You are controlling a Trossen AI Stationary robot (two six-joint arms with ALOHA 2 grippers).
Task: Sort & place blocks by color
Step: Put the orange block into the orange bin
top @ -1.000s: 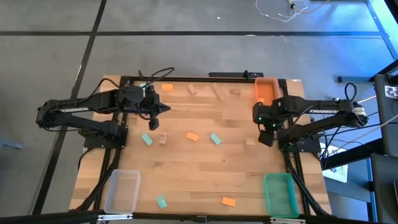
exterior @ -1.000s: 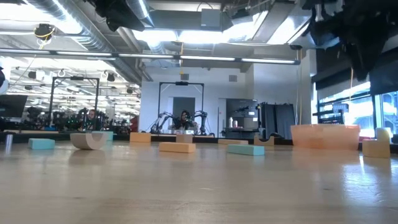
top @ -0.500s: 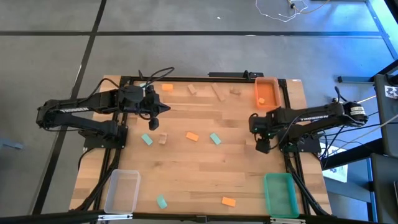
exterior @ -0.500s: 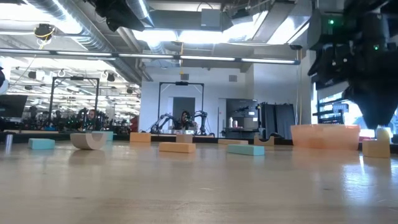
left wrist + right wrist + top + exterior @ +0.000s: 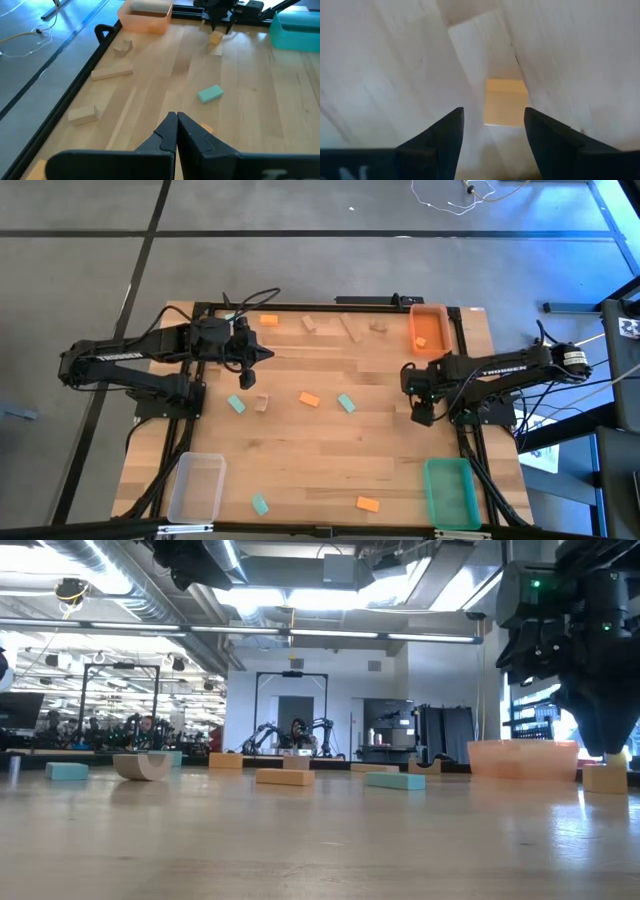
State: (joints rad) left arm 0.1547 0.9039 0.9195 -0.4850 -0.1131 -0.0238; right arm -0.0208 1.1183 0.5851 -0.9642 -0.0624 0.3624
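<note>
My right gripper (image 5: 422,416) points down near the table's right edge, open, just above a small orange block (image 5: 505,102). The low view shows its fingertips (image 5: 610,748) a little above that block (image 5: 605,778). My left gripper (image 5: 266,356) hangs shut over the far left of the table, holding nothing. Loose blocks lie flat on the table: orange (image 5: 309,399), teal (image 5: 346,403), teal (image 5: 236,404), wood (image 5: 262,402). One orange block (image 5: 421,342) lies in the orange bin (image 5: 442,315).
More wood blocks (image 5: 350,330) and an orange one (image 5: 269,320) lie along the far edge. A teal block (image 5: 260,504) and an orange block (image 5: 368,504) lie near the front. The green bin (image 5: 449,492) is at the near right corner, the clear bin (image 5: 197,485) at the near left.
My right gripper has come down over the orange block at the right edge. The left arm has kept still.
</note>
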